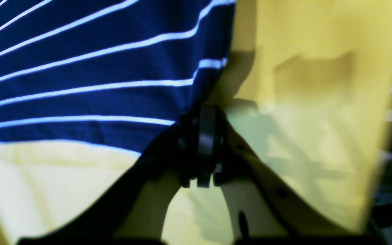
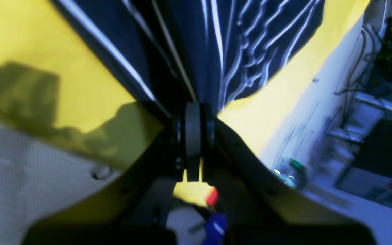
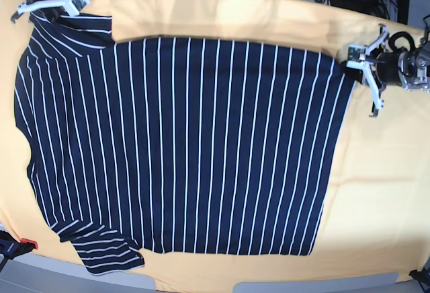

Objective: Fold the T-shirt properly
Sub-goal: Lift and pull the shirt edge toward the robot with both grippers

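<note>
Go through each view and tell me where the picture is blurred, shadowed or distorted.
Left wrist view: soft all over, the yellow cloth smeared, a dark shadow beside the T-shirt. Right wrist view: the pincer's shadow falls on the cloth at left, and the background clutter at right is out of focus. Base view: sharp and evenly lit, with the table's far edge bowed by the lens.

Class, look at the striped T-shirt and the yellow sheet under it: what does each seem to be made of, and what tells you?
T-shirt: soft matte fabric, probably cotton knit; it lies limp, with ripples bending the white stripes in the right wrist view.
Yellow sheet: thin plain cloth, matte; it lies smooth with faint creases. The fibre cannot be told.
</note>
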Controlling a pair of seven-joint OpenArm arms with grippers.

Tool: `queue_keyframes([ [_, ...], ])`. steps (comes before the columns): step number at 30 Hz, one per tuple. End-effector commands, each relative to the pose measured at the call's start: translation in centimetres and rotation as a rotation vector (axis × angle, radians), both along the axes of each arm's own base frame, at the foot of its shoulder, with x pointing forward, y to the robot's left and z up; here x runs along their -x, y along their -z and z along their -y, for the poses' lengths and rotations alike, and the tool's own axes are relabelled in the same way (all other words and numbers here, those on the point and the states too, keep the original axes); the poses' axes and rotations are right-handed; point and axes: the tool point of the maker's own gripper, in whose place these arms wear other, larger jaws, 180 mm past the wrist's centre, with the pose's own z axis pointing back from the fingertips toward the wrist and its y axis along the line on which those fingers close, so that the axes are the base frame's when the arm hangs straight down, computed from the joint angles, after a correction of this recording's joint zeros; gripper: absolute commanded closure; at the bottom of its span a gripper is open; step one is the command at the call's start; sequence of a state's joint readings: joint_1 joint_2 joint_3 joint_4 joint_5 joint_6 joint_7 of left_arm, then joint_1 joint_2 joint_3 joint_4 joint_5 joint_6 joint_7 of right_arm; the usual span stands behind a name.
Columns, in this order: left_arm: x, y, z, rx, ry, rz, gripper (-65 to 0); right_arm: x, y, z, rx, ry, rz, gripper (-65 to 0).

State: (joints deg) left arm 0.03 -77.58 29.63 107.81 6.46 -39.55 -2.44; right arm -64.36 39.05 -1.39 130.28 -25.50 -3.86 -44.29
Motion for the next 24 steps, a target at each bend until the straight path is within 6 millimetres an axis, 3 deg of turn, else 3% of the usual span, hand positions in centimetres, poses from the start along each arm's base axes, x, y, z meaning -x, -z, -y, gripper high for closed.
queue_keyframes([
  [1,0.2,-1.1,-0.2,-0.007,0.018,-0.003,0.0,0.4,-0.7,0.0,0.016,-0.013,-0.005,0.0],
  [9,4.7,-1.8,-0.2,-0.052,0.115,-0.104,0.0,4.0,-1.3,0.3,0.075,-0.022,-0.099,0.0],
  [15,7.3,-1.8,0.3,-0.053,0.161,-0.169,0.0,4.0,-1.7,0.4,0.081,0.0,-0.092,0.0],
  [24,7.2,-1.5,-0.2,-0.104,0.208,-0.134,0.0,2.7,-2.2,-0.3,0.06,-0.041,-0.024,0.0],
])
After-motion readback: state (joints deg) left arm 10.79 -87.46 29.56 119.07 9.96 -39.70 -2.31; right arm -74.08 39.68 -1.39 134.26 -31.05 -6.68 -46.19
